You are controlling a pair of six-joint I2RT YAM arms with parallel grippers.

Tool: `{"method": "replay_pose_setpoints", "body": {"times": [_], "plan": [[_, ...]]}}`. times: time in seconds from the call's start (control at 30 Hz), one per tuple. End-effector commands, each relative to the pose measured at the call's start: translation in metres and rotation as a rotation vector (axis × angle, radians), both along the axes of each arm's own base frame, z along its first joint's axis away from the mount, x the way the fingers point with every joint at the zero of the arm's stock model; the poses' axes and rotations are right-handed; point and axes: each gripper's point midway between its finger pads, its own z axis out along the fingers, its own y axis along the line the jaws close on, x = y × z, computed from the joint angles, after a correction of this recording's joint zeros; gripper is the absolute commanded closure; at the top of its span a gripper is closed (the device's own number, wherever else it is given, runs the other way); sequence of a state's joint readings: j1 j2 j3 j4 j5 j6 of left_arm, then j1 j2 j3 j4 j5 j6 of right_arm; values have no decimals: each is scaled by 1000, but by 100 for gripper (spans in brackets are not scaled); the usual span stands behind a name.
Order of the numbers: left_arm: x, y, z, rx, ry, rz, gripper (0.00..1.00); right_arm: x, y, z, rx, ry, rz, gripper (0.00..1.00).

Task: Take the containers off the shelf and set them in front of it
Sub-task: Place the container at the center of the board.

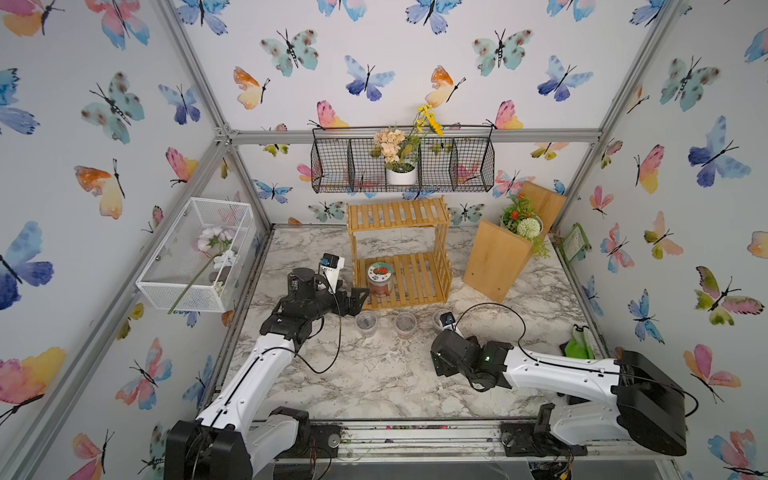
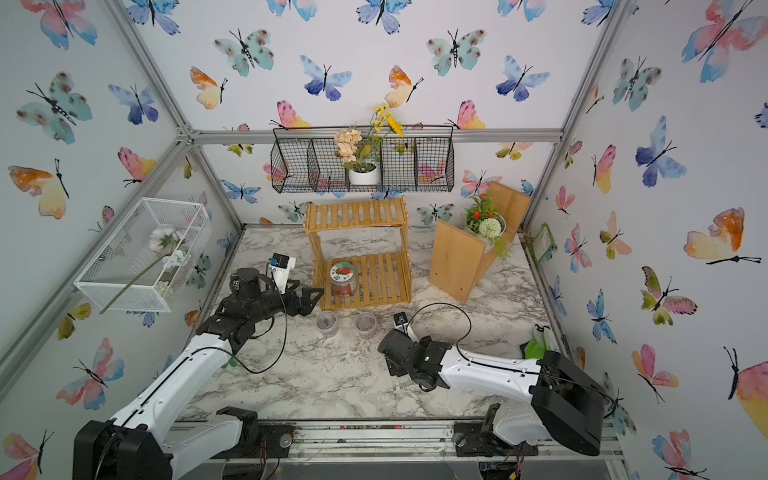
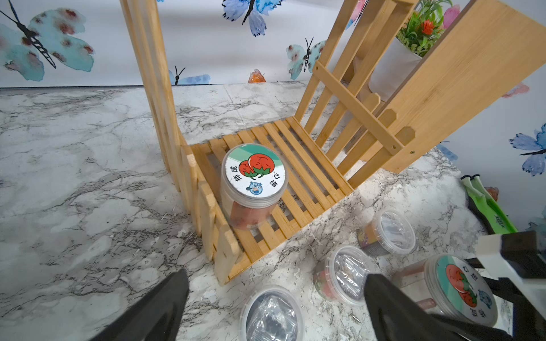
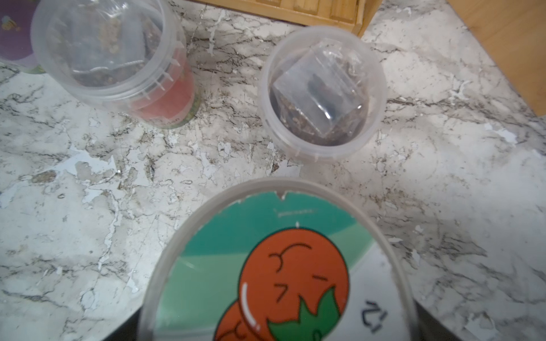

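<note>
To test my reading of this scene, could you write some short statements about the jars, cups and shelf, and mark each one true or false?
1. A jar stands on the shelf's lower board. True.
2. A cup stands on the upper board. False: nothing stands there.
3. Three cups stand on the table in front of the shelf. True.
4. The left jaws grip the jar. False: they are open and hold nothing.
5. The white flower pot sits in the black wire basket. True.
</note>
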State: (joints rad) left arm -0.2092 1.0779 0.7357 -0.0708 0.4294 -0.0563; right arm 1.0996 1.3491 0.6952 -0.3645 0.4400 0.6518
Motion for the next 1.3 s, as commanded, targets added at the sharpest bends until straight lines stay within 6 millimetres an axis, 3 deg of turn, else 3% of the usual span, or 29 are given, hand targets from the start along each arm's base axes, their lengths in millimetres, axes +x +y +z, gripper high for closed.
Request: {"method": "replay_pose_setpoints", "body": {"times": [0.0,0.43,0.53,0.73,1.03,1.27], "plan": [[-4,-3,4,-17,-5,-25,1,5,-3,-3,2,-35,-38,27],[-4,-3,6,-18,-10,-27,1,8,-8,2,-14,-49,-65,2],[-5,-3,7,-18,-11,-28,1,8,-9,10,-5,-58,-68,2],[-7,-7,10,-6,-22,-42,1,9,-4,34,51,-89,-40,2],[-5,-21,21,107,-31,11,1,17,8,91,126,-166,0,2],[3,-48,30,150,-14,55,1,46,7,113,241,-120,0,2]]}}
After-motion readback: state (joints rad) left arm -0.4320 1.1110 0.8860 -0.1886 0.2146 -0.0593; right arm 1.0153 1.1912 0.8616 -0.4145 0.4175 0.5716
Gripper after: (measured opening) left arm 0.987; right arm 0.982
